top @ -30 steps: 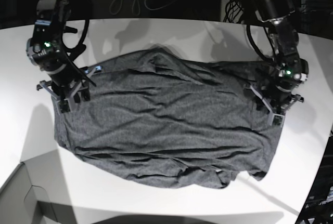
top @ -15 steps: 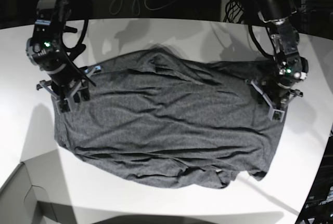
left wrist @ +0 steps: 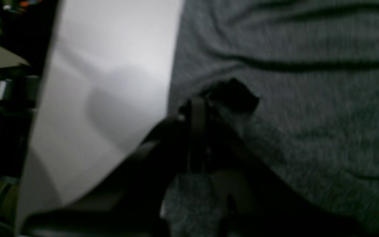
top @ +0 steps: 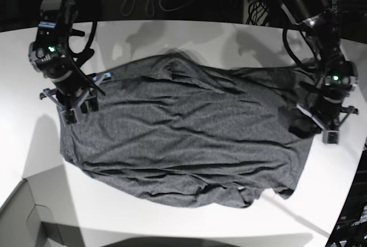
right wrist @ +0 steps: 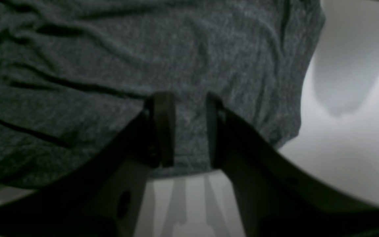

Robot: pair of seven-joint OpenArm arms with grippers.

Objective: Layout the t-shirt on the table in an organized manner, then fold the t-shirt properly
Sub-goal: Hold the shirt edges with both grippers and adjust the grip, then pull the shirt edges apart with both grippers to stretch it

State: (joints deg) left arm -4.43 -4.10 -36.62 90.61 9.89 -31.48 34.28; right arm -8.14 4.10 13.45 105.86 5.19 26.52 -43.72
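On the table (top: 189,35): 1 t-shirt (top: 183,138), rumpled; layout step. Left gripper (left wrist: 197,113) pinched onto its edge; right gripper (right wrist: 184,128) part-open, empty. Next: draw edge outward.

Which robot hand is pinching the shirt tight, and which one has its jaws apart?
The left gripper is pinching the t-shirt by its edge, jaws closed. The right gripper sits over the other edge with jaws apart.
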